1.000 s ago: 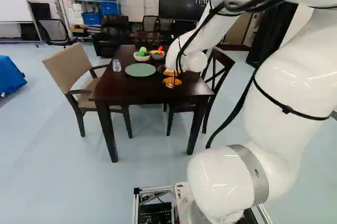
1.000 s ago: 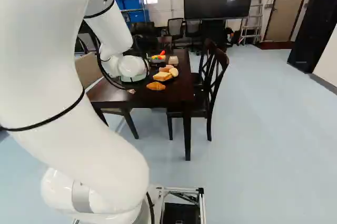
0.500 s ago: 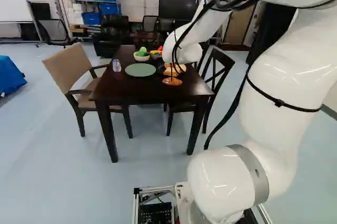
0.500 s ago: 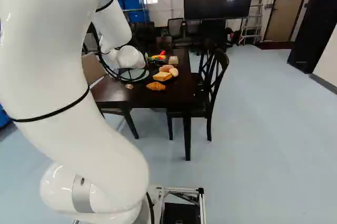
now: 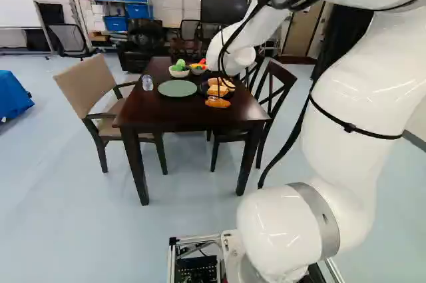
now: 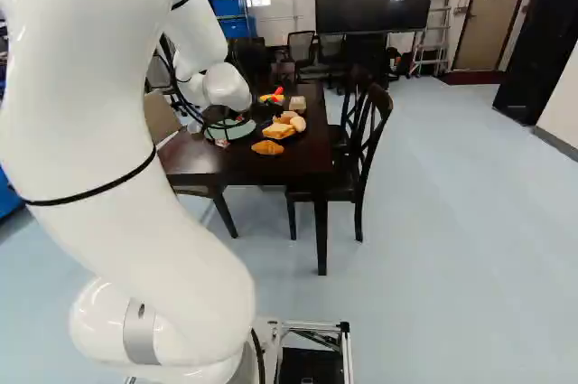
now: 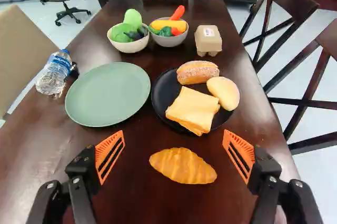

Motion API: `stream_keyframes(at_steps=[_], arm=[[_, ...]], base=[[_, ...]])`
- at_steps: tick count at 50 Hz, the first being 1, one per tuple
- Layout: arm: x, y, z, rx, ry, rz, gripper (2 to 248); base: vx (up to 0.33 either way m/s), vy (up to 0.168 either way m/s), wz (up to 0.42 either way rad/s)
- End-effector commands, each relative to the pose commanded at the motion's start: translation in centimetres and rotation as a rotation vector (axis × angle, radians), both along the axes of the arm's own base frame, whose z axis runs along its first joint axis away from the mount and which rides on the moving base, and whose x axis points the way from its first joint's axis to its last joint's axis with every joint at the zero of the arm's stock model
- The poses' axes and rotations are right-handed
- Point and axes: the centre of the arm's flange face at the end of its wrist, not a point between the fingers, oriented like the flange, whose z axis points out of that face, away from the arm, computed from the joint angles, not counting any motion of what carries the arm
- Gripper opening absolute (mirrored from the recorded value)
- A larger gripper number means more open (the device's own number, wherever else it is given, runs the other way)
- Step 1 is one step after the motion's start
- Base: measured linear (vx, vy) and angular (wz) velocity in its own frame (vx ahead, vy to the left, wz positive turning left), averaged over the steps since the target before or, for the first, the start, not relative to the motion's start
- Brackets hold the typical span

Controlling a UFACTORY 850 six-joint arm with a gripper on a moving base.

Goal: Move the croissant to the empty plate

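Observation:
In the right base view my gripper (image 6: 221, 142) shows only in part below the wrist, over the table near the green plate. The wrist view has the gripper (image 7: 174, 142) wide open, orange pads apart and nothing held. The croissant (image 7: 183, 166), golden and ridged, lies on the bare wood between and below the two fingers, not touched by either. Beyond the left-hand finger is the empty green plate (image 7: 108, 95). Beside that plate a black plate (image 7: 159, 109) holds a sandwich-like bread (image 7: 192, 109) and two rolls.
Two bowls, one with green items (image 7: 129, 46) and one with colourful vegetables (image 7: 171, 39), stand behind the plates, near a small carton (image 7: 208, 39). A water bottle (image 7: 54, 74) lies by the green plate. Chairs flank the dark table (image 5: 173, 118), including a beige one (image 5: 86, 86).
The arm's wrist has shifted up in both base views, and somewhat left in the left one, uncovering more of the croissant and breads there. Base and table things have stayed put.

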Motion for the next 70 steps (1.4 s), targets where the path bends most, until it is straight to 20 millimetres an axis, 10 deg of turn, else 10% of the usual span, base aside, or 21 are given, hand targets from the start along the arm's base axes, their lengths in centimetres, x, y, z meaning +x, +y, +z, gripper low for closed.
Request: stream_keyframes(at_steps=[39,70], arm=[[5.1,-0.7,-0.3,-0.013,0.239,-0.019,247],[4.4,-0.6,-0.9,-0.006,0.353,-0.027,247]], base=[[0.0,0.0,0.0],[0.0,0.0,0.0]])
